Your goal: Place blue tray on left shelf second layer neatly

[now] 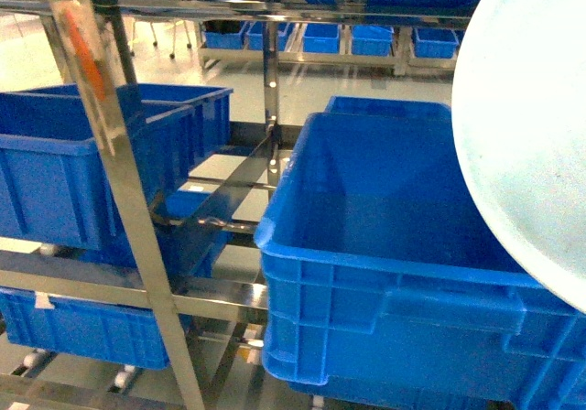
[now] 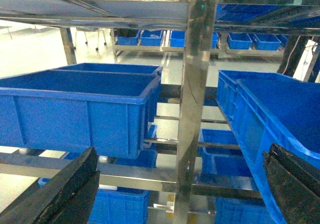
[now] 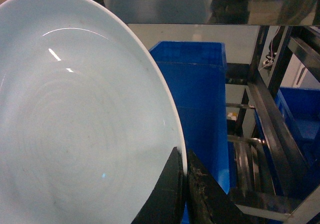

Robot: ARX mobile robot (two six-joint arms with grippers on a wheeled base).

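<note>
At far right of head view, blue tray (image 1: pixel 531 145) held up on edge, tilted, pale disc cut off by frame, overlapping the big blue crate (image 1: pixel 385 273) below. Right wrist view: tray (image 3: pixel 75 124) fills left side, concave face toward camera, rim pinched between closed dark fingers (image 3: pixel 172 194) of right gripper (image 3: pixel 184 176). Not on any rack tier. Left gripper (image 2: pixel 180 184) spread wide, nothing between its fingers (image 2: pixel 65 189), facing a steel post (image 2: pixel 195 99). Left shelf second layer (image 1: pixel 101 286) at left, rail carrying a blue crate (image 1: pixel 82 163); white rollers (image 1: pixel 37 360) lower down. More crates on distant racks (image 1: pixel 320 39).
</note>
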